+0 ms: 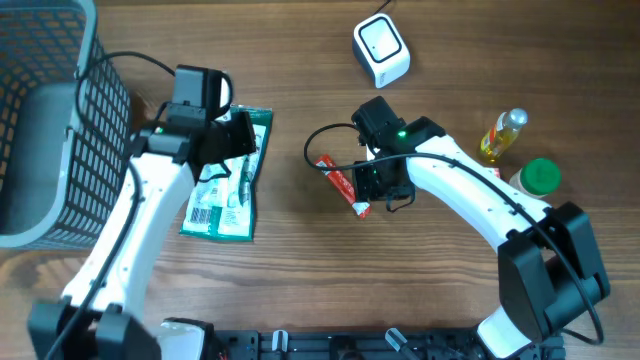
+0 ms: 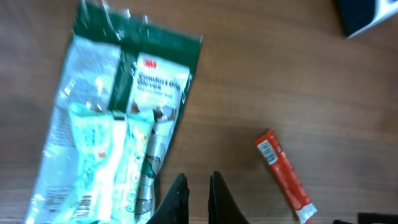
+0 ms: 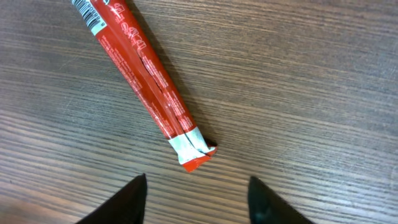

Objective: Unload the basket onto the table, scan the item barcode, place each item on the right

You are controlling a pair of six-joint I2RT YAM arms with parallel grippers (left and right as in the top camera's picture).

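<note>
Wood table (image 1: 300, 260): basket (image 1: 100, 110), scanner (image 1: 381, 50), bottle (image 1: 503, 135)

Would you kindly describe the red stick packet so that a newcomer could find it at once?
Look near the middle of the wooden table, just under the right hand. The red stick packet lies flat there. It is the only slim red thing, with a white barcode patch at one end, unlike the broad green packet beside the left arm.
</note>
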